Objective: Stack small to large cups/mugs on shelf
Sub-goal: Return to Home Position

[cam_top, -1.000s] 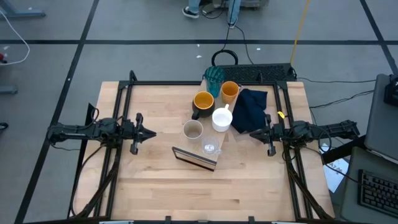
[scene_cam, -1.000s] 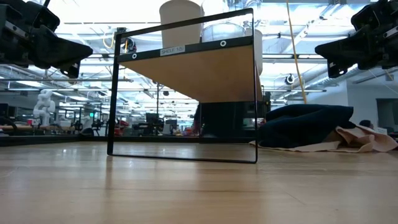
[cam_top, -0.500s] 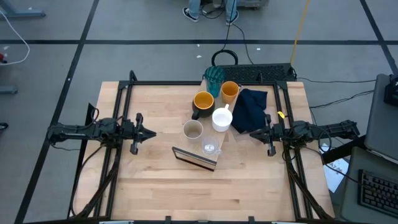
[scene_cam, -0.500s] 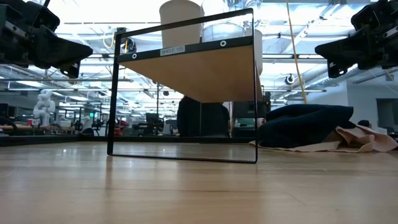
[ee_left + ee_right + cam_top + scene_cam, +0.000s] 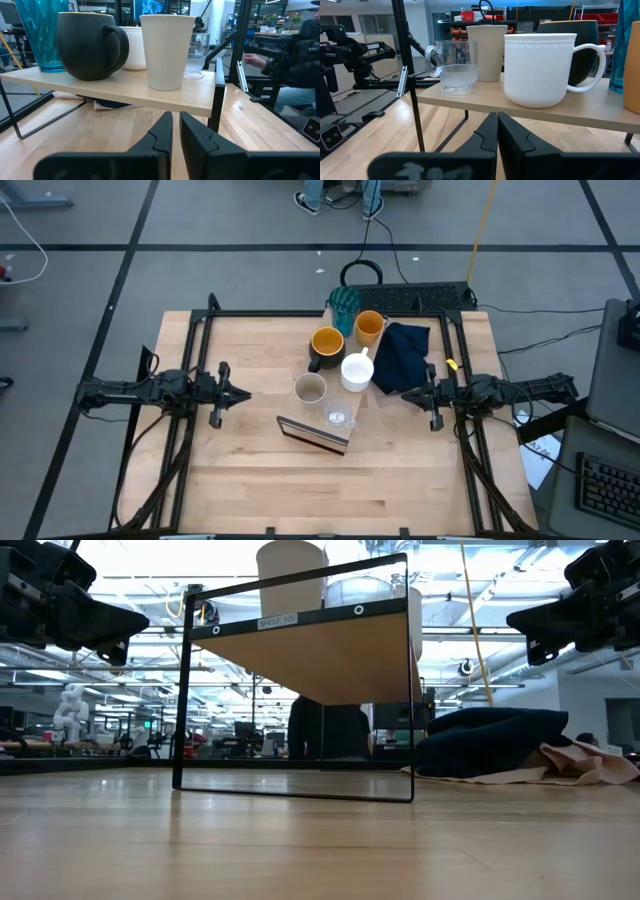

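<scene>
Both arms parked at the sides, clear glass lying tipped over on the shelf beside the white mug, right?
No: the right wrist view shows the clear glass upright on the shelf beside the white mug. Left gripper and right gripper are at the sides.

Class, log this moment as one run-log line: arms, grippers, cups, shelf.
left gripper: shut, parked left of shelf | right gripper: shut, parked right, by navy cloth | six cups: standing on shelf | nothing held

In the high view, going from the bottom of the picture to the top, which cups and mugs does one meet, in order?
clear glass → beige cup → white mug → dark mug → orange cup → teal tumbler
</scene>
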